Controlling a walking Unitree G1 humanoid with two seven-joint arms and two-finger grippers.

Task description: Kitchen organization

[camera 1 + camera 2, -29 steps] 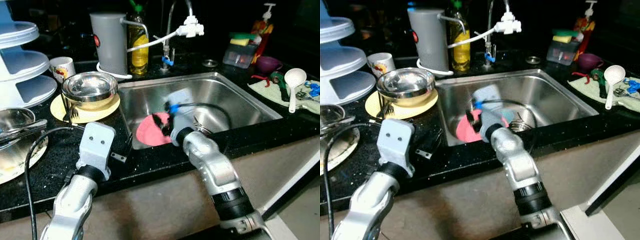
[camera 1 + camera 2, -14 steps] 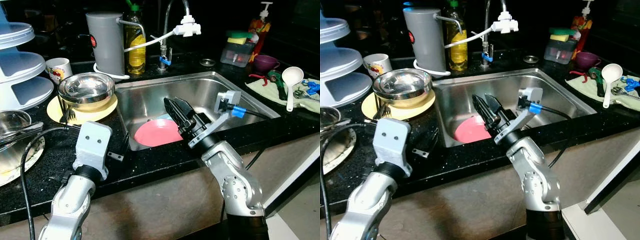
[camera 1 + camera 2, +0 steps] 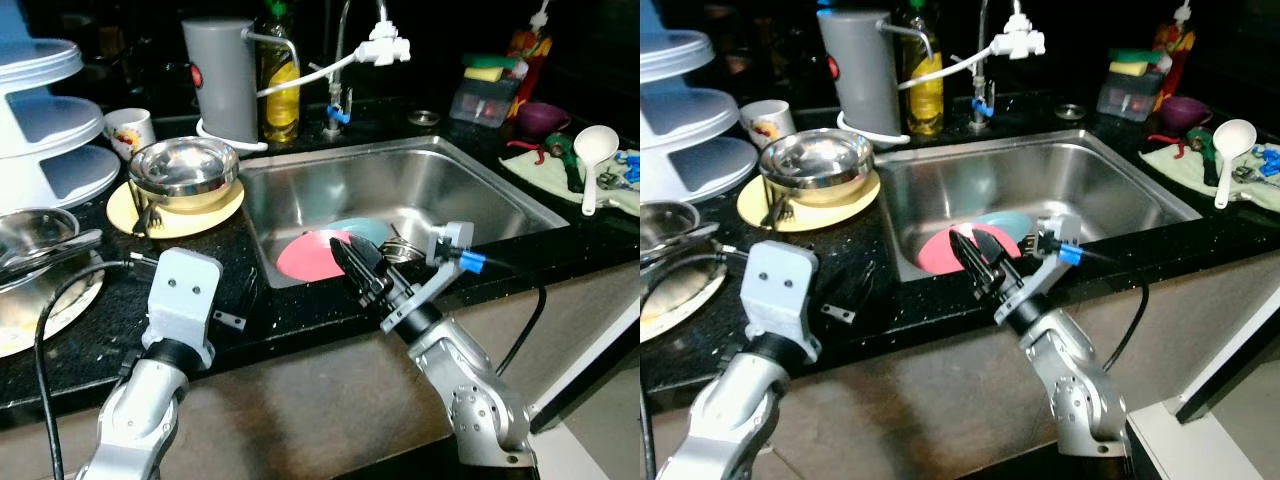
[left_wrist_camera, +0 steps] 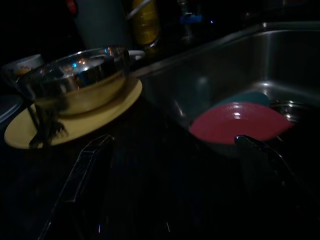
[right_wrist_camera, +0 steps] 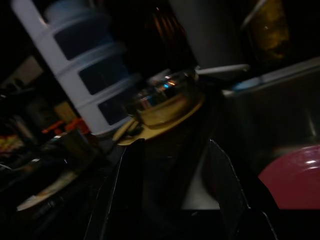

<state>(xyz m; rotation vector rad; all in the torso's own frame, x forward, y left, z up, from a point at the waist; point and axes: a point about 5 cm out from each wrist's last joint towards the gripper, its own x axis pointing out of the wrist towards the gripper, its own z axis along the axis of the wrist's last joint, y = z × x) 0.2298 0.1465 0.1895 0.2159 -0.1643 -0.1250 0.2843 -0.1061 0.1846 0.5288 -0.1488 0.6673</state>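
Observation:
A pink plate (image 3: 312, 254) lies in the steel sink (image 3: 420, 180), on top of a pale blue plate (image 3: 366, 229). My right gripper (image 3: 345, 255) hangs over the sink's front rim, just above the near edge of the pink plate; it is open and holds nothing. In the right wrist view its fingers (image 5: 127, 190) stand apart. My left gripper (image 4: 175, 157) hovers low over the black counter (image 3: 250, 300) left of the sink, open and empty. A steel bowl (image 3: 183, 170) sits on a yellow plate (image 3: 130, 216) with a fork on it.
A white tiered rack (image 3: 50, 130), a mug (image 3: 128, 128), a grey canister (image 3: 222, 80), a yellow bottle (image 3: 280, 85) and the tap (image 3: 385, 45) line the back. More steel dishes (image 3: 35, 235) lie far left. A white ladle (image 3: 595, 150) rests on a cloth at right.
My right gripper has come up out of the sink, off the pink plate, and drawn back to the front rim, empty. The left arm has hardly moved.

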